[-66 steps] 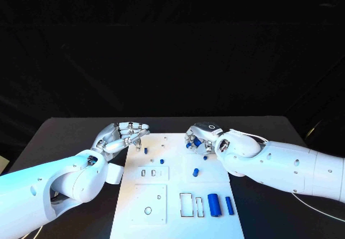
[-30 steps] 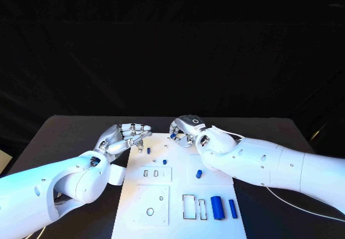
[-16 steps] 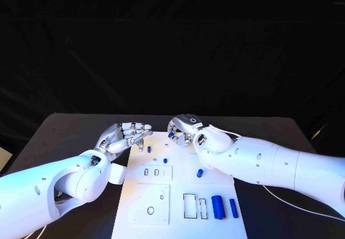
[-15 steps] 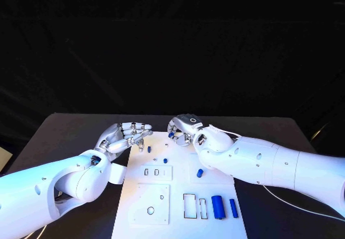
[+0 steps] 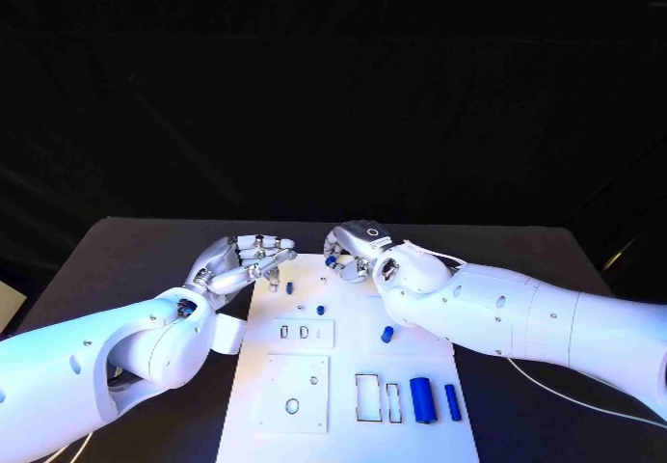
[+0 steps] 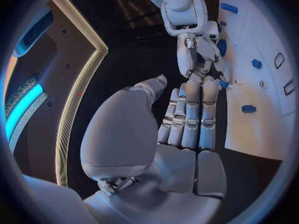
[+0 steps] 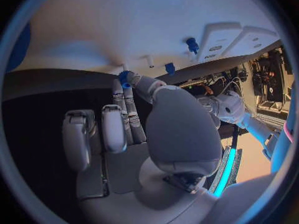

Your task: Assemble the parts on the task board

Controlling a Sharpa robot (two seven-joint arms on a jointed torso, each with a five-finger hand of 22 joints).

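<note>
Right hand (image 5: 364, 255) apparently pinches a blue part (image 7: 124, 77); left hand (image 5: 245, 262) empty.

The left hand (image 6: 187, 117) is being held with its fingers straight and close together, tips at the edge of the white task board (image 6: 261, 40). The right hand (image 6: 201, 59) is being held opposite, pinching a blue part (image 6: 221, 47). Other blue parts (image 6: 248, 108) are lying on the board.
</note>
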